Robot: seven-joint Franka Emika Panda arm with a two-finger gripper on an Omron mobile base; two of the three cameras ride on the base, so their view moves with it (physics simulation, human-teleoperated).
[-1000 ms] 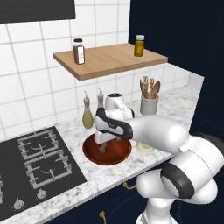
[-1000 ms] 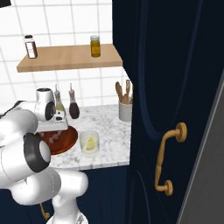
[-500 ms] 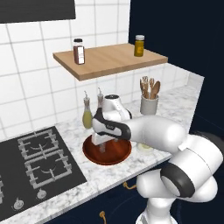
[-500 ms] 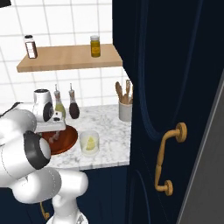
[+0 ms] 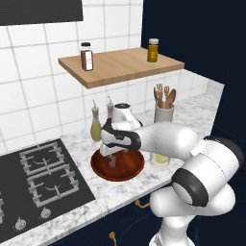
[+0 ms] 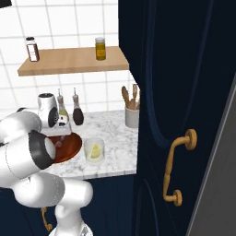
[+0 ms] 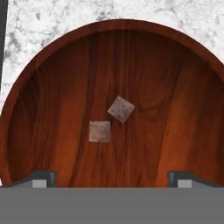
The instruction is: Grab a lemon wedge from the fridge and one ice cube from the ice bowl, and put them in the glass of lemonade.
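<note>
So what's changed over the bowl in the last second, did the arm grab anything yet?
Nothing grabbed yet. The gripper has come down a little closer over the ice bowl, jaws still wide open and empty. Two ice cubes lie untouched in the bowl. The glass of lemonade, with a lemon wedge in it, the bottles and the utensil cup stayed where they were.

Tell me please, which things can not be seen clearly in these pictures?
- Ice bowl: in the left base view the gripper covers its middle, with the ice cubes still showing just below it.
- Ice bowl, right base view: the arm hides its left part.
- Glass of lemonade: left base view, mostly behind the arm.
</note>
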